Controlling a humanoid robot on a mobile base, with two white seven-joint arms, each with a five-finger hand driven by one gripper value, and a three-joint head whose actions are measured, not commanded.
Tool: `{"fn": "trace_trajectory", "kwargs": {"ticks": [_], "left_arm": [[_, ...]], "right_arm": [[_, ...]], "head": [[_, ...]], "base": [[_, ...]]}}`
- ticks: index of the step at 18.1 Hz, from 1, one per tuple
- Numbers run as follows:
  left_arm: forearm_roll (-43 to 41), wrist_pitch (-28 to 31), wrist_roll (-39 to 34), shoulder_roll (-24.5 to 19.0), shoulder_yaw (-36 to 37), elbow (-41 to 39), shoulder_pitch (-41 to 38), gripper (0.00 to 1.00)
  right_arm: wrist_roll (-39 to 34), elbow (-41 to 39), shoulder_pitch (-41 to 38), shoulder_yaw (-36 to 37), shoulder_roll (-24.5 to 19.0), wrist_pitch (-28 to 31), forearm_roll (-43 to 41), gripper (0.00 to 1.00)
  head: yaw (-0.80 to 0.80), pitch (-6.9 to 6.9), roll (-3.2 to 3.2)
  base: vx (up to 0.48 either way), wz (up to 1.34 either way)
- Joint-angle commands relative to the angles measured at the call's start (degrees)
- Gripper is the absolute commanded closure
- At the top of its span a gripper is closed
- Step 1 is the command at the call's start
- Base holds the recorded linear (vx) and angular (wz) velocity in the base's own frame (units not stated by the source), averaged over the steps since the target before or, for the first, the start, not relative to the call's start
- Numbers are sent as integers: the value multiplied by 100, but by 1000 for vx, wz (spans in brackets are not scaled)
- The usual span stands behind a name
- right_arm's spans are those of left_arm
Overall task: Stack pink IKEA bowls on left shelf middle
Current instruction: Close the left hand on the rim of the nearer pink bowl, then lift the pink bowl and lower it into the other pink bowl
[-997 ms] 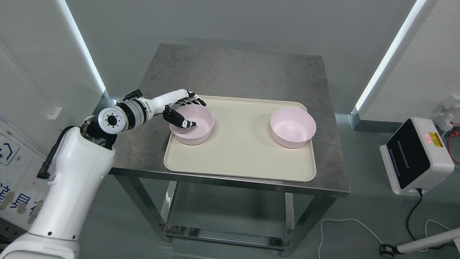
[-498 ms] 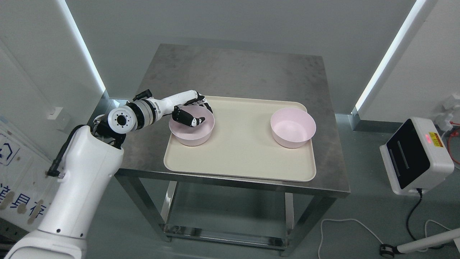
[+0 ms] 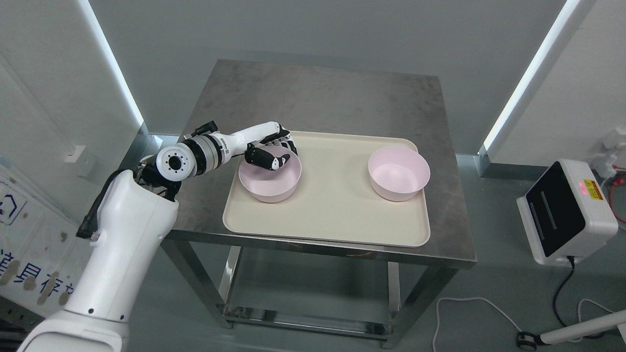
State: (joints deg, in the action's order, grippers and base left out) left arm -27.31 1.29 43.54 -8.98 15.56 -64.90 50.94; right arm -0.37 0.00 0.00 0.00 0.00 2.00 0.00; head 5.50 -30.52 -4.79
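Pink bowl (image 3: 270, 177) is pinched at its far rim by the left hand (image 3: 272, 149): thumb curled inside, fingers (image 3: 288, 144) wrapped outside. It sits mouth-up, round with no long axis, on the beige tray (image 3: 327, 210) on the table (image 3: 318, 98). A second pink bowl (image 3: 399, 173) stands well to the hand's right.

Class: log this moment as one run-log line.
left hand: pinching rim of left pink bowl | right pink bowl: untouched on tray | stacking: not done
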Motion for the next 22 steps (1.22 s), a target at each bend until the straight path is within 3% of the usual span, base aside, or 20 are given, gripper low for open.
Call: {"fn": "trace_trajectory", "kwargs": {"ticks": [1,5,7,10,16,18,22], "left_arm": [[33,3,14,247,-202,21,354,99],[42,64,286,764,-202,-76,662,99],[42,73,321,798,-88,-137,820,99],[77,91,225,798,1042,-120,1040,99],[1542,90,-1486,798,3337,-102,1329,99],[2218,108,-2075,798,3734,-15,1698,99],[2774,258,-2271,798,4051,442,1902,99]], "right_arm": [[2,-193,-9,62,100,2,0,0],[2,-193,-9,62,100,2,0,0],[2,-193,-9,62,100,2,0,0],[2,-193,-9,62,100,2,0,0],[2,-193,-9,62,100,2,0,0],[2,-193,-9,62,100,2,0,0],[2,-193,-9,62,100,2,0,0]], "head": [[0,0,0],[0,0,0],[0,0,0],[0,0,0],[0,0,0],[0,0,0],[0,0,0]], "base": [[0,0],[0,0],[0,0],[0,0],[0,0],[0,0],[0,0]]}}
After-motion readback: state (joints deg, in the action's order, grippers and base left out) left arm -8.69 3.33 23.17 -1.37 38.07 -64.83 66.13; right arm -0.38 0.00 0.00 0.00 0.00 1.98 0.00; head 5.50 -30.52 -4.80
